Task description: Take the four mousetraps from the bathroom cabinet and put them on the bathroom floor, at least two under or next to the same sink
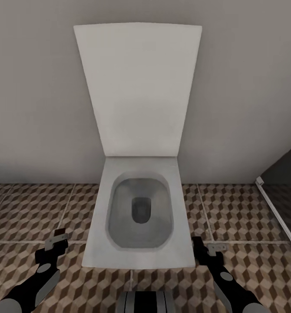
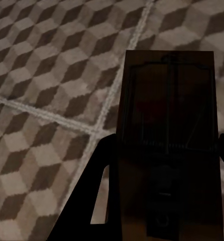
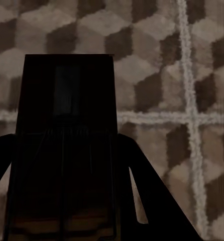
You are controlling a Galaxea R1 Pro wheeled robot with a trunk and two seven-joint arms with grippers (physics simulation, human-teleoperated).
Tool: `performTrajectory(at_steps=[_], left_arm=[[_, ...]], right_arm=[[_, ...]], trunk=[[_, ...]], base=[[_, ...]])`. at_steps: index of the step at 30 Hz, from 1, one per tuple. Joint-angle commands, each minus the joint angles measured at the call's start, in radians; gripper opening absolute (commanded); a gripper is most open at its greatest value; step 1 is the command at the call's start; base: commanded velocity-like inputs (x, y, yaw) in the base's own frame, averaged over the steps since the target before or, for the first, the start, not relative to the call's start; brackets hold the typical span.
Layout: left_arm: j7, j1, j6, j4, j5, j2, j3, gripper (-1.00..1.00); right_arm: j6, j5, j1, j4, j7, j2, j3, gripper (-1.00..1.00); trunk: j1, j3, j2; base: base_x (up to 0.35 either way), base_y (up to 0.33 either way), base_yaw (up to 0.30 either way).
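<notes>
While low over bathroom floor, left hand clamps mousetrap, right hand clamps another.

A white square-edged toilet stands at centre with its lid raised against a plain grey-beige wall. Cube-patterned tiles in brown, beige and white, with pale grout lines, cover the floor. At 3 o'clock, a dark panel with a white lower rail.
</notes>
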Motion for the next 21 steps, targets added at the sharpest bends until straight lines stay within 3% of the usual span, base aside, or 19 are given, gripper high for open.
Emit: performTrajectory(at_steps=[1, 10, 18, 21], left_arm=[[0.007, -0.001, -0.005, 0.0, 0.009, 0.001, -0.009, -1.0], [0.0, -0.001, 0.002, 0.001, 0.009, -0.002, -0.014, -1.0], [-0.004, 0.0, 0.004, 0.001, 0.01, -0.004, -0.015, -1.0], [-0.006, 0.0, 0.004, 0.001, 0.01, -0.004, -0.015, -1.0]], right_arm=[[-0.004, -0.01, 0.0, 0.0, -0.009, -0.001, 0.008, -1.0], [-0.011, -0.011, 0.0, -0.004, -0.063, -0.027, 0.007, -1.0], [-0.021, -0.012, 0.0, -0.004, -0.066, -0.03, 0.006, -1.0], [-0.022, -0.012, 0.0, -0.004, -0.066, -0.03, 0.007, -1.0]], trunk=[[0.0, -0.001, 0.0], [0.0, -0.001, 0.0], [0.0, -0.001, 0.0], [0.001, -0.012, -0.001]], base=[[0.0, 0.002, 0.0], [0.0, 0.0, 0.0], [0.0, 0.0, 0.0], [0.0, 0.0, 0.0]])
